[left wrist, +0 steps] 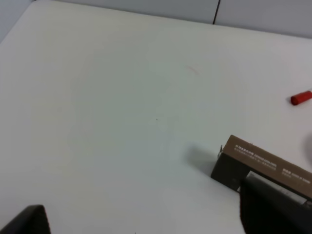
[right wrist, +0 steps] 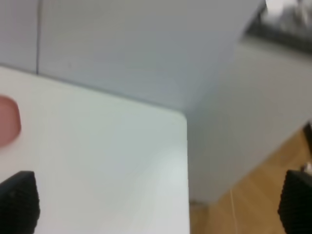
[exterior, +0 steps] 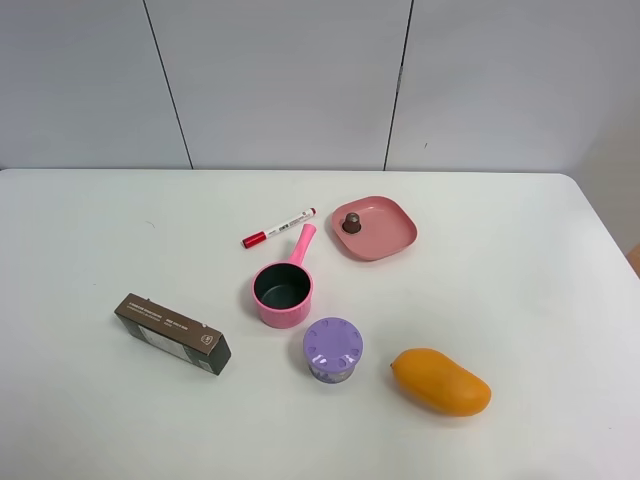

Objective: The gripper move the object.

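Observation:
The object, a slim dark brown box with small white print, lies flat on the white table at the front left. Neither arm shows in the exterior high view. In the left wrist view the box lies just beyond one black finger, which hides its near end. The left gripper is open and empty, above the table, with the box at its one side. The right gripper is open and empty, with its fingers wide apart, short of the table's far right corner.
A pink saucepan, a purple round-lidded jar and an orange mango stand right of the box. A red-capped marker and a pink plate holding a small brown piece lie behind. The table edge drops to the floor.

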Robot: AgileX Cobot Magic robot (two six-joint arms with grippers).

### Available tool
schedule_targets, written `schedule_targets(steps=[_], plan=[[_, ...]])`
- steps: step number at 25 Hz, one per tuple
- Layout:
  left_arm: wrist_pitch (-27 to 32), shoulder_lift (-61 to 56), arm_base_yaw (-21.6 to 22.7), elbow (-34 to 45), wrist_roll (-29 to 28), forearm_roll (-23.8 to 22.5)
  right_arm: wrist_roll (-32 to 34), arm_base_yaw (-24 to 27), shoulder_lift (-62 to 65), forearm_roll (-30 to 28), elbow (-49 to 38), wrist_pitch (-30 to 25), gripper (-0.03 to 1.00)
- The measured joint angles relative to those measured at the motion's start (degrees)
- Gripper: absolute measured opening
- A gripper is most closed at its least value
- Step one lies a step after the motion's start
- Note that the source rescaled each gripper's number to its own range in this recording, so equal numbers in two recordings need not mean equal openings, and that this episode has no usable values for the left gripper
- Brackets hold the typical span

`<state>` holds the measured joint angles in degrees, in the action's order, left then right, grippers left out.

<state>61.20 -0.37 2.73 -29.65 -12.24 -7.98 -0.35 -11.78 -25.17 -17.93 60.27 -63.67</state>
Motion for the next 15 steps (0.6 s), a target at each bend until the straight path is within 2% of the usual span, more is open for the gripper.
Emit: schedule_targets(steps=[3,6,11,15], plan=[[0.0,0.0,0.0,0.0,0.0,0.0,2.5,5.8,8.9,4.3,-10.9,2.2,0.99],[0.0,0.0,0.0,0.0,0.0,0.0,3.6,8.9,16.0,7.5,-18.4,2.6,0.99],[0.0,0.0,0.0,0.0,0.0,0.0,5.9,9.8,24.0,11.6,-25.3,2.8,0.99],[0.0,0.0,0.0,0.0,0.0,-0.1,6.6,9.9,25.4,13.8,-29.2,2.4,0.99]])
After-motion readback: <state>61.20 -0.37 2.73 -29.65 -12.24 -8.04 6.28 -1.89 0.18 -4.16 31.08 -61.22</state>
